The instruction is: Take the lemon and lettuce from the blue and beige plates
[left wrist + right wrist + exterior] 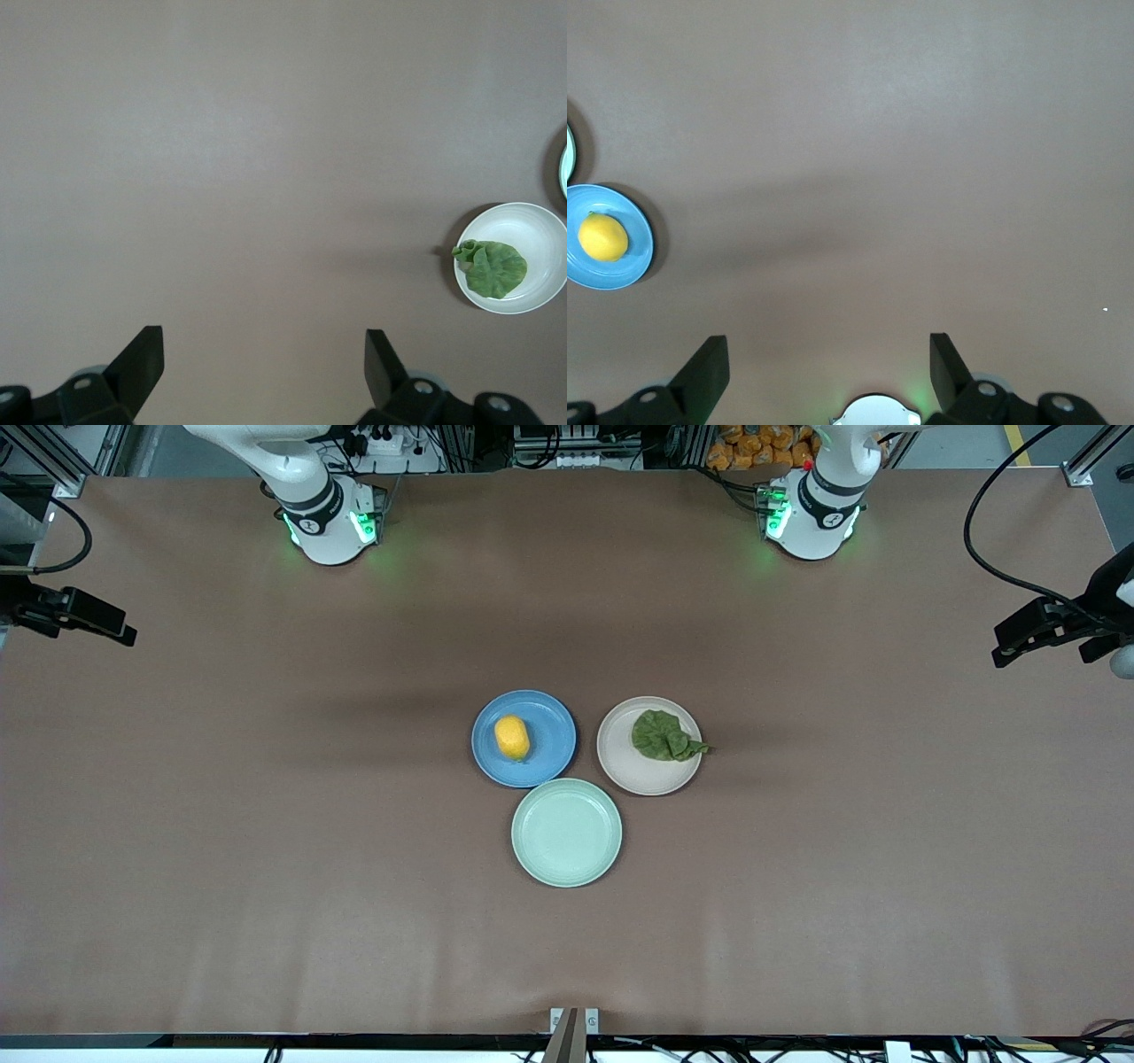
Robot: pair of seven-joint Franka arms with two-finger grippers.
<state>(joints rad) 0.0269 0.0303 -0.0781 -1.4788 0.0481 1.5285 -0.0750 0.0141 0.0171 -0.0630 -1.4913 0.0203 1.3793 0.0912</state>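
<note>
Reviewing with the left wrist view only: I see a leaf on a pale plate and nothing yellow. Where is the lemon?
Observer: The lemon lies on the blue plate, beside the beige plate that holds the lettuce, toward the right arm's end of the table.
Operator: What is the sliver of green rim at my edge?
Observer: It is a mint-green plate with nothing on it, nearer the front camera than the other two.
Operator: And the right claw?
Observer: The right claw is open over bare table, holding nothing, well clear of the lemon.
</note>
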